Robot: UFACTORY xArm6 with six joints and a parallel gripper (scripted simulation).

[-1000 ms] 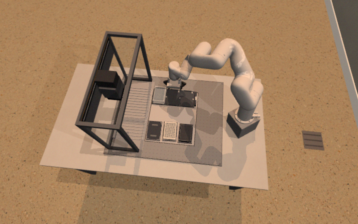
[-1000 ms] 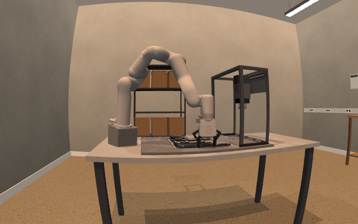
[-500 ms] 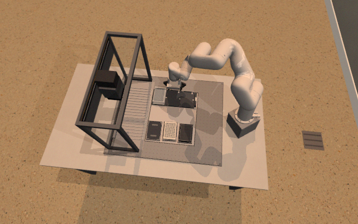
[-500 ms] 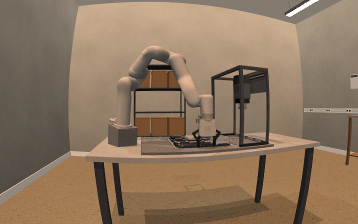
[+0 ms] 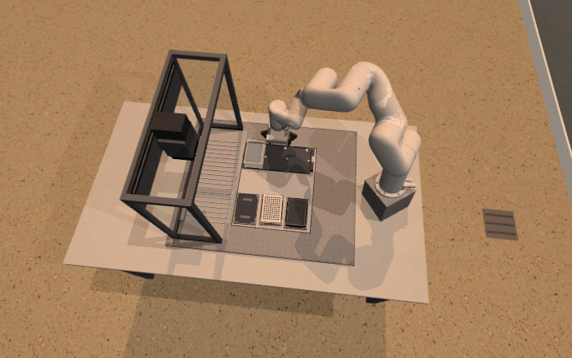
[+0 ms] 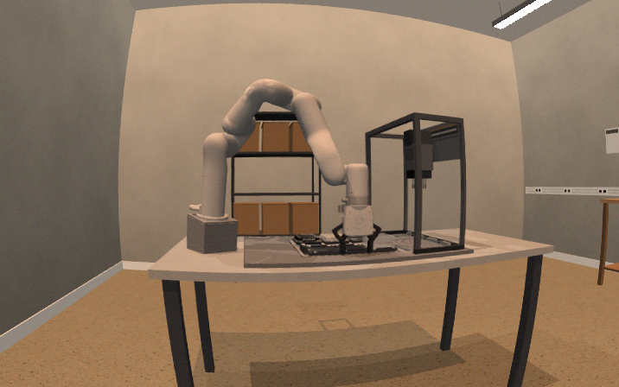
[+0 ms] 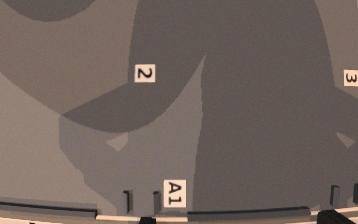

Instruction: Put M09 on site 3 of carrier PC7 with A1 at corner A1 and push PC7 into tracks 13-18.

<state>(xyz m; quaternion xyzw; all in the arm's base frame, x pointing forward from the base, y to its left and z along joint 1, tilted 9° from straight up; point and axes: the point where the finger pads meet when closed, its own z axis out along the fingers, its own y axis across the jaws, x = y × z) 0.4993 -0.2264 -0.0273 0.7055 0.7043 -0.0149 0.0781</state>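
The dark plate carrier PC7 (image 5: 287,159) lies on the apron in front of the rails (image 5: 216,177), its long axis pointing at them. A pale grey welled block, M09 (image 5: 254,153), sits on the carrier's end nearest the rails. My gripper (image 5: 278,138) is open and empty, low over the carrier's far edge near its middle; it also shows in the exterior view (image 6: 354,248). The wrist view shows bare carrier surface with the site label 2 (image 7: 145,73), the label 3 (image 7: 351,78), an A1 mark and small locator pins beside it.
Three nests stand in a row at the near side of the apron: a dark one (image 5: 246,208) by the rails, white M06 (image 5: 271,208) in the middle, dark M60 (image 5: 296,212) nearest the base. The instrument's dark frame (image 5: 176,143) stands over the rails with a black head inside.
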